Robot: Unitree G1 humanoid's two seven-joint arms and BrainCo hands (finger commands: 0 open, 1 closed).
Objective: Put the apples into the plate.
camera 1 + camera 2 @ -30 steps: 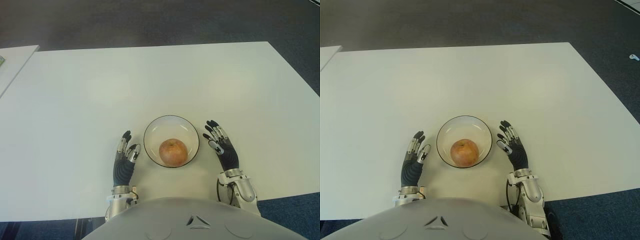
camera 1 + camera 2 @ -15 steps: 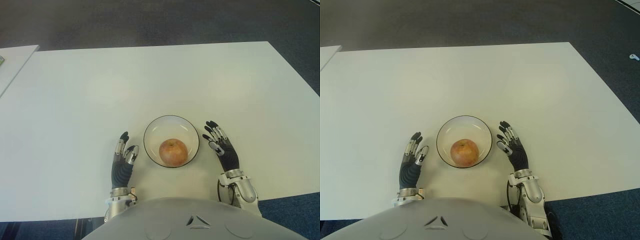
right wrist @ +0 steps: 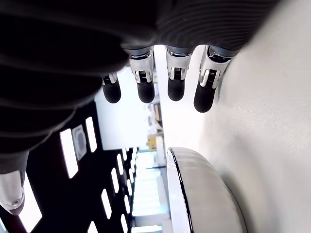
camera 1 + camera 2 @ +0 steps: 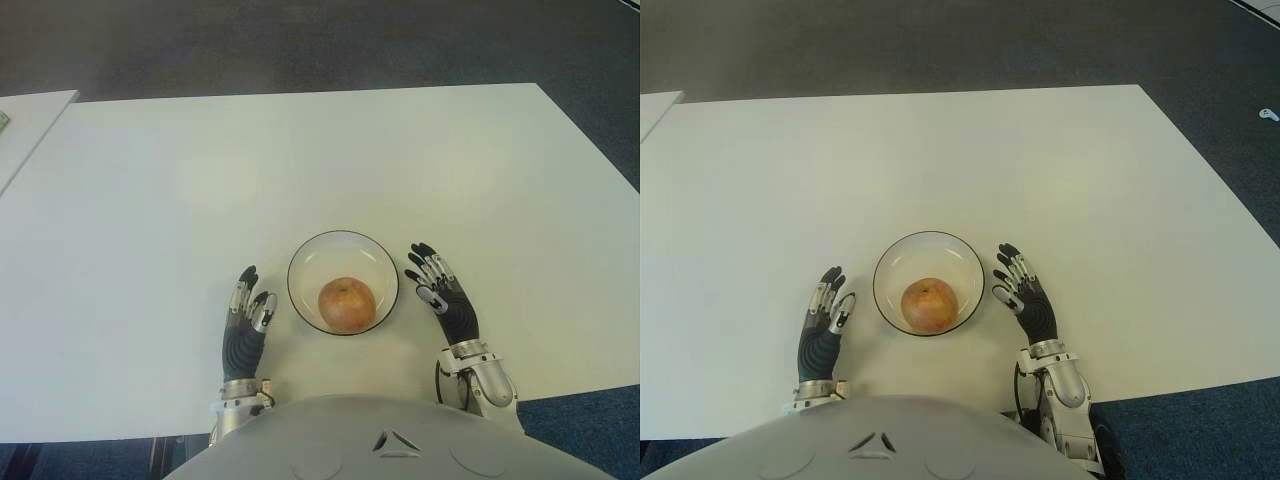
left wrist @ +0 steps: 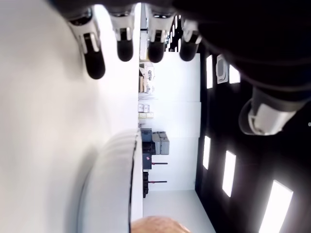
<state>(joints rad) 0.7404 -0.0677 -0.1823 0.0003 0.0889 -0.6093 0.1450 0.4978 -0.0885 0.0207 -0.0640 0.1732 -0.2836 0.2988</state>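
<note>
Black-and-silver left hand (image 4: 246, 325), grey torso (image 4: 390, 440)

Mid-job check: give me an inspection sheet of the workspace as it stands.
Surface: white table, mostly bare.
Job's things: one apple inside the plate; no other apple seen.
Clutter: nothing seen.
Hands: left hand left of the plate, right hand right of it; both open, holding nothing.
Cables: dark cable by the right wrist.
Surroundings: dark carpet; second table's corner at far left.
</note>
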